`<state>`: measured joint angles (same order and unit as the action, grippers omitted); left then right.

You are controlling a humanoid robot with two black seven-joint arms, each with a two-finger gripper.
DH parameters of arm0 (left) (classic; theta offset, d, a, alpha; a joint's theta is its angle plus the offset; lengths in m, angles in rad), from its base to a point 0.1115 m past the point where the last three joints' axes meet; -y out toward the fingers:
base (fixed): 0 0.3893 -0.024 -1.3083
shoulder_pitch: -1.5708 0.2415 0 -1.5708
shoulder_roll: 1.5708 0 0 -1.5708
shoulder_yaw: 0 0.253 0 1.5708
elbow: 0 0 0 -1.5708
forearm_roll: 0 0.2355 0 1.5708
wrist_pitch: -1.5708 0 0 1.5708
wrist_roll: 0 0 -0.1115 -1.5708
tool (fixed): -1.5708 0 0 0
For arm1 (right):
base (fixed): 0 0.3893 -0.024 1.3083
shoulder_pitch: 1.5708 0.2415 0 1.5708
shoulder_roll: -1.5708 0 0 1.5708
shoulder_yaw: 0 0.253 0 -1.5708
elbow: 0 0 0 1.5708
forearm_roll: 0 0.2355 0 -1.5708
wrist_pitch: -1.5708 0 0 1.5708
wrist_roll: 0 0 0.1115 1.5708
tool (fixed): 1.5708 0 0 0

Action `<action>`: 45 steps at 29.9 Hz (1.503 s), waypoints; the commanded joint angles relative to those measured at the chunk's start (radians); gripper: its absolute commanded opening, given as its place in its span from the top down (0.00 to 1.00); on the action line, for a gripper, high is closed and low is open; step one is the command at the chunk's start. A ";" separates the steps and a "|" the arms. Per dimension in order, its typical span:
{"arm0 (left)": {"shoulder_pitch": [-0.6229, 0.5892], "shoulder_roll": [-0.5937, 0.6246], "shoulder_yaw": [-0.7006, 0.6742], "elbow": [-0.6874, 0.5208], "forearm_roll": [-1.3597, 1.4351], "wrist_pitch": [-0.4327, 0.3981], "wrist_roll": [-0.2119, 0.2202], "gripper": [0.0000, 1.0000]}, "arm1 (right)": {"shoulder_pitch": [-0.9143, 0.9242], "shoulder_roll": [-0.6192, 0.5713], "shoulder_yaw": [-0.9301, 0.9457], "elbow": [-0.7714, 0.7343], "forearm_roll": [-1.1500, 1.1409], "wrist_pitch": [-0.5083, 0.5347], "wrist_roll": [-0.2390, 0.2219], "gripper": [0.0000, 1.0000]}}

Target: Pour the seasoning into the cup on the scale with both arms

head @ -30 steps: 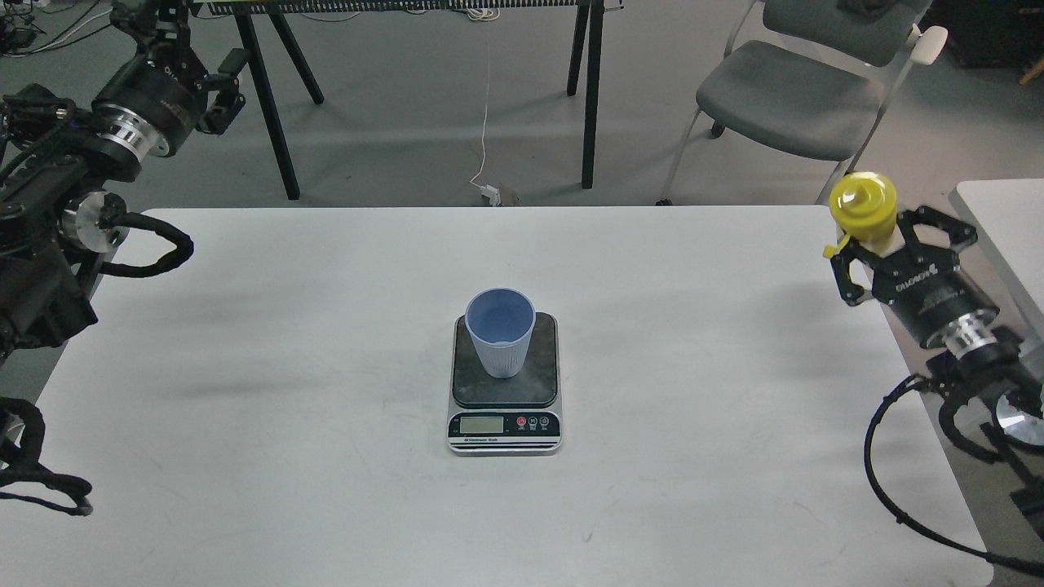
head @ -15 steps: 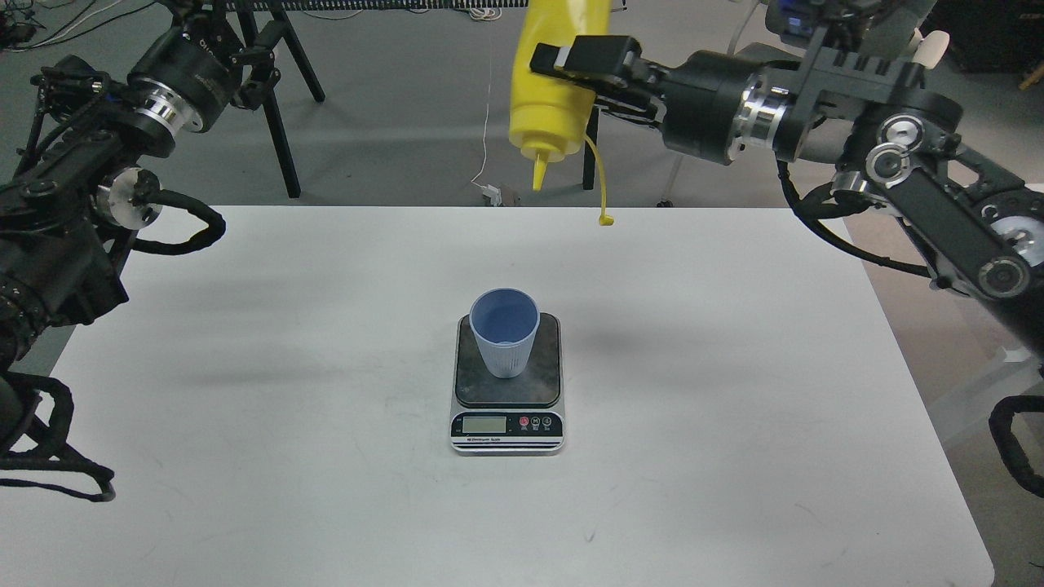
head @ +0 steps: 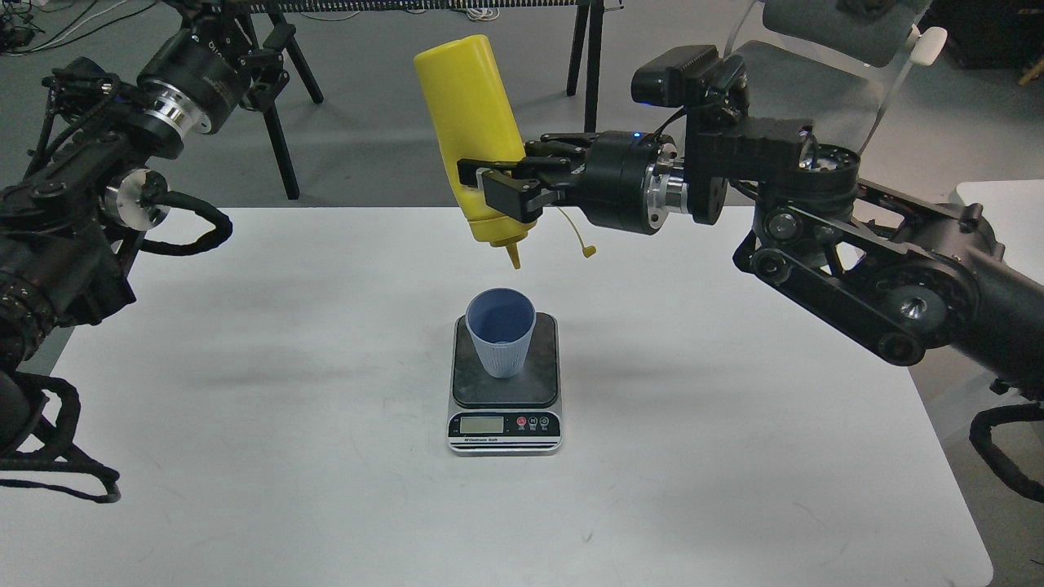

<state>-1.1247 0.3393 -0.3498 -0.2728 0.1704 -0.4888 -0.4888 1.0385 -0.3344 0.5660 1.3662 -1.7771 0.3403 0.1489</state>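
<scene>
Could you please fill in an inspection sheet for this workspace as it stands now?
Surface: white table, a few faint marks.
Job's things: cup upright on scale; bottle inverted, nozzle above the cup.
Clutter: nothing seen.
Grippers: right gripper shut on bottle; left gripper raised at far left, state unclear.
Cables: black sleeves on both arms; white cord on floor.
Surroundings: grey chair, black table legs.

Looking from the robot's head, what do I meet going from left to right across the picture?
Left pincer → yellow bottle → right pincer → chair. The cup and scale sit below the bottle, so their place is unclear.
</scene>
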 commanded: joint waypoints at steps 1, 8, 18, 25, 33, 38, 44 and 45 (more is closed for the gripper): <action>0.000 -0.003 -0.001 0.001 0.001 0.000 0.000 0.09 | -0.006 0.005 -0.034 -0.025 -0.057 -0.056 0.015 0.65; -0.001 -0.013 0.000 0.000 0.001 0.000 0.000 0.08 | -0.011 0.035 -0.066 -0.055 -0.103 -0.126 0.024 0.65; -0.001 -0.013 0.000 0.000 0.001 0.000 0.000 0.08 | -0.055 0.061 -0.071 -0.076 -0.177 -0.146 0.041 0.65; -0.001 -0.013 0.002 0.000 0.003 0.000 0.000 0.08 | -0.078 0.070 -0.072 -0.124 -0.240 -0.199 0.066 0.66; 0.002 -0.016 0.002 0.000 0.004 0.000 0.000 0.08 | -0.132 0.100 -0.074 -0.159 -0.306 -0.273 0.089 0.66; 0.000 -0.014 0.003 0.000 0.006 0.000 0.000 0.08 | -0.133 0.115 -0.072 -0.171 -0.306 -0.294 0.089 0.66; -0.001 -0.011 0.003 0.000 0.006 0.000 0.000 0.08 | -0.135 0.114 -0.074 -0.185 -0.308 -0.330 0.098 0.66; -0.001 -0.011 0.003 0.000 0.008 0.000 0.000 0.08 | -0.135 0.112 -0.074 -0.188 -0.308 -0.330 0.100 0.66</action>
<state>-1.1247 0.3259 -0.3466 -0.2732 0.1778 -0.4887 -0.4887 0.9037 -0.2195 0.4927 1.1868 -2.0844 0.0228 0.2416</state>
